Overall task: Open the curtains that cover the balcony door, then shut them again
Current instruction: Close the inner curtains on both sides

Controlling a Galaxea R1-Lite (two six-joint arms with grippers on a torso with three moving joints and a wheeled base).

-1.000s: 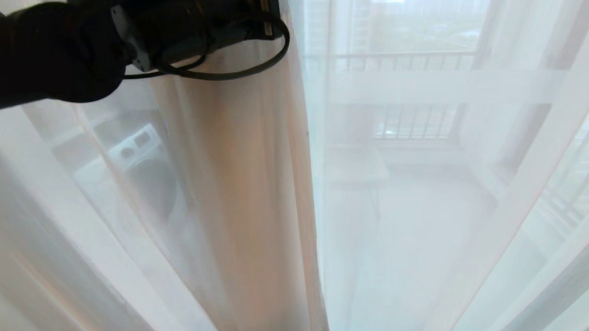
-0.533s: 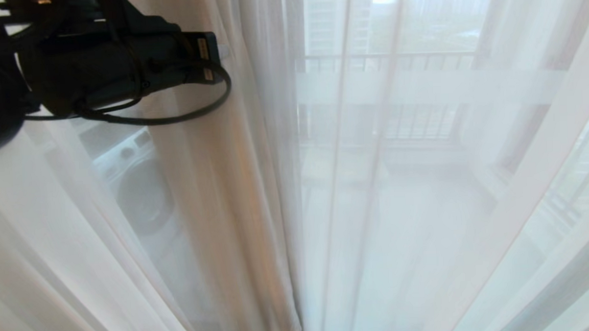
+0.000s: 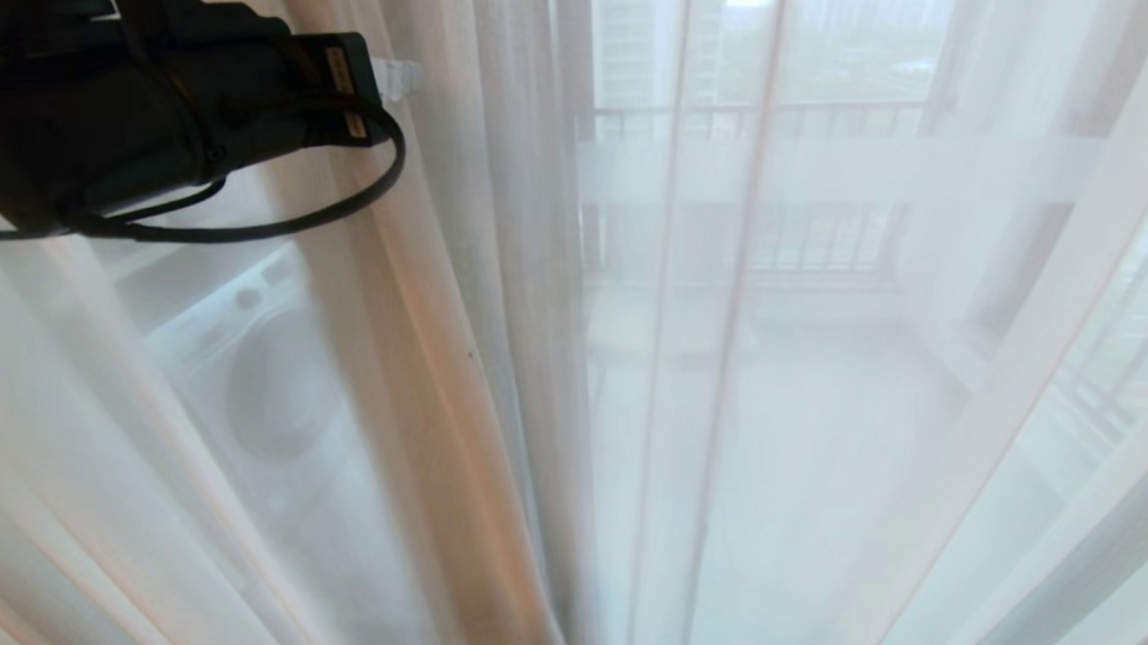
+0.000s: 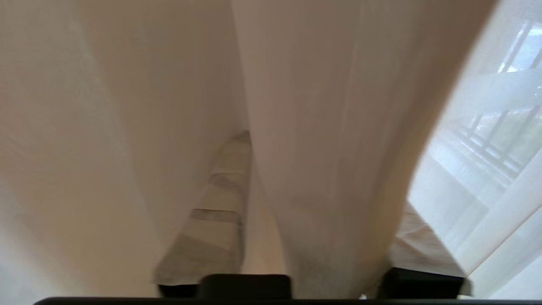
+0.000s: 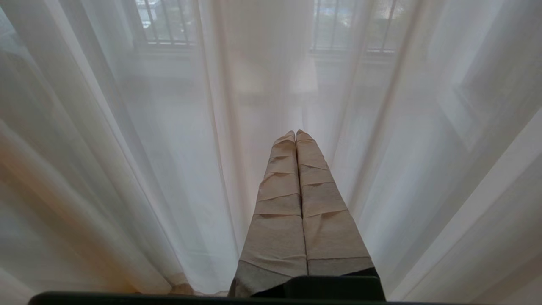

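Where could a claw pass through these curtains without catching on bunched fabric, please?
No bare gap shows. Least crowded is the flat sheer panel between the beige fold and the slanting fold at the right. Crowded: the left side, where the left claw straddles stacked beige folds.

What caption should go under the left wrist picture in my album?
Left gripper with its taped fingers spread apart around a hanging fold of the beige curtains.
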